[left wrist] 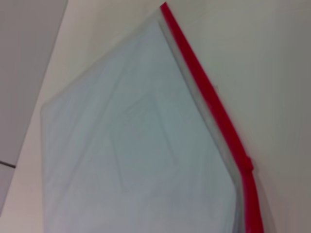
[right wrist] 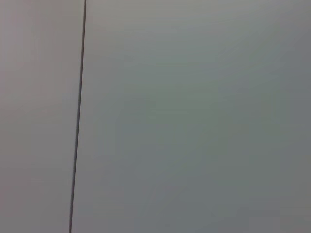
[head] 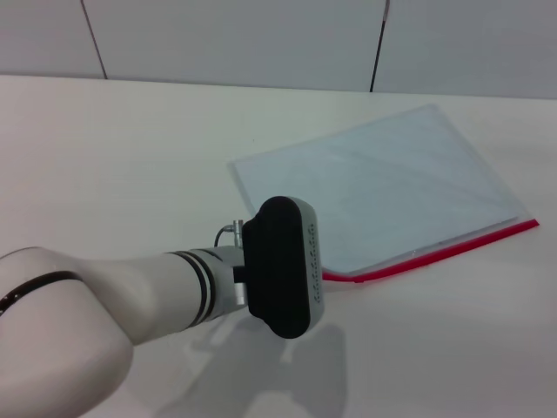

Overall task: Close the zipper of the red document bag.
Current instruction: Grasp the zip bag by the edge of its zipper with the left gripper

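My head camera looked forward and down over the white table [head: 113, 157], with my left arm [head: 130, 292] low in the foreground. My left wrist camera sat close above the red document bag [left wrist: 136, 145], facing down at its zipper [left wrist: 214, 104]; both views shared that pouch [head: 383, 187]. My right wrist camera faced only a plain grey wall panel [right wrist: 194, 116].

Looks like a lab test bench: a bare white table [head: 130, 157] against plain grey wall panels [head: 235, 39].
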{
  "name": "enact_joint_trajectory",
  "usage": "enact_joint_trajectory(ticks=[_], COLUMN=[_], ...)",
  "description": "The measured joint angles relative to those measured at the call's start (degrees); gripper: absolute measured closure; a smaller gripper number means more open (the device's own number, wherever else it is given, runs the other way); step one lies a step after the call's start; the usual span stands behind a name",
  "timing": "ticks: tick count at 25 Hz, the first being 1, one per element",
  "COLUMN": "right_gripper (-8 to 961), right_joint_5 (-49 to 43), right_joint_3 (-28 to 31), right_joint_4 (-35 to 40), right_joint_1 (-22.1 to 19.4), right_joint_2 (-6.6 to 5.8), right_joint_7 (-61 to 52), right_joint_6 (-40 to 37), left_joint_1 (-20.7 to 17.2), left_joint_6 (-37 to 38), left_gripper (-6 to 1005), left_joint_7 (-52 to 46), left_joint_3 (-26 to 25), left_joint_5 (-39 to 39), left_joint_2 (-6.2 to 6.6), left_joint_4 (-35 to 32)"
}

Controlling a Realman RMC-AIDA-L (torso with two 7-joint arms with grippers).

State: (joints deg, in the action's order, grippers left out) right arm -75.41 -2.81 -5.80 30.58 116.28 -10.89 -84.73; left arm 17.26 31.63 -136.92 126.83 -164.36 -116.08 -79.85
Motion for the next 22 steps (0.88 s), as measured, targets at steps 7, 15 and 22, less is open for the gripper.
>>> enact_joint_trajectory(ticks=[7, 15, 22], right_gripper=[103, 103, 103], right_joint_5=[-0.1, -0.2, -5.1], right_joint_3=[0.0, -1.0, -8.8], right_joint_4=[-0.1, 0.0, 2.2], right_joint_1=[0.0, 0.0, 1.9], right_joint_2=[0.00, 0.00, -0.15], right_joint_7=[0.1, 0.1, 1.7], right_joint_6=[0.0, -0.2, 1.8], left_joint_1=[1.4, 2.1, 0.6], left_joint_6=[-5.6, -9.1, -14.3], left_gripper=[687, 815, 913], left_joint_7=[0.2, 0.2, 0.6], left_joint_3=[0.1, 0.3, 0.0], left_joint_5=[-0.1, -0.1, -0.1], left_joint_2=[0.02, -0.12, 0.00], left_joint_4=[5.1, 7.8, 8.3])
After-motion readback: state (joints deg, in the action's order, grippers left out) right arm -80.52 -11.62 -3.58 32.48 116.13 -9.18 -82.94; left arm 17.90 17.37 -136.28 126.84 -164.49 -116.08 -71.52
